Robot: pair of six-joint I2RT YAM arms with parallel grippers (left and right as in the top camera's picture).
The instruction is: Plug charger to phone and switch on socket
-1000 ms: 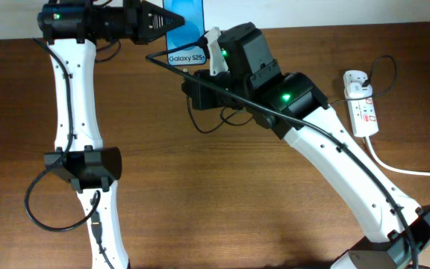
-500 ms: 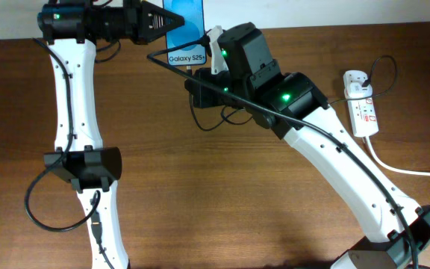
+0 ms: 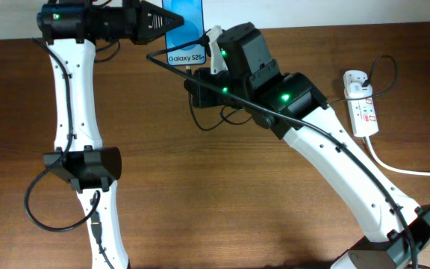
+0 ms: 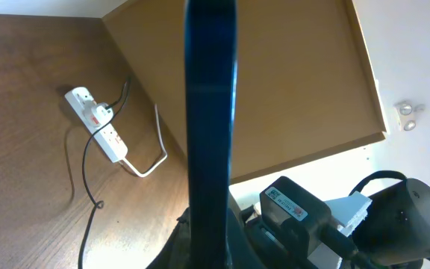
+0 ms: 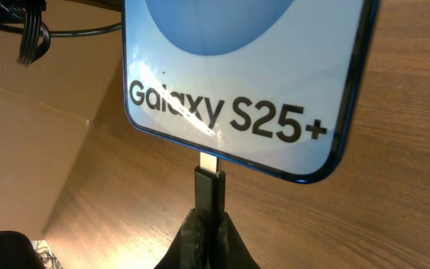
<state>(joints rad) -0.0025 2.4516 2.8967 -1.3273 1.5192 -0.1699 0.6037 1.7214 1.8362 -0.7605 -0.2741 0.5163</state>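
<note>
The phone has a blue screen reading "Galaxy S25+" and is held above the table's far edge by my left gripper, which is shut on it. In the left wrist view the phone shows edge-on between the jaws. My right gripper is shut on the charger's black connector. Its metal tip meets the phone's bottom edge; how deep it sits cannot be told. The gripper also shows in the overhead view. The white socket lies at the right with a plug in it.
A thick white cord runs from the socket to the right edge. The thin black charger cable loops under my right arm. The socket and a brown board show in the left wrist view.
My right gripper has edged very slightly toward the phone's bottom edge with the connector. The left arm and phone have not moved.
</note>
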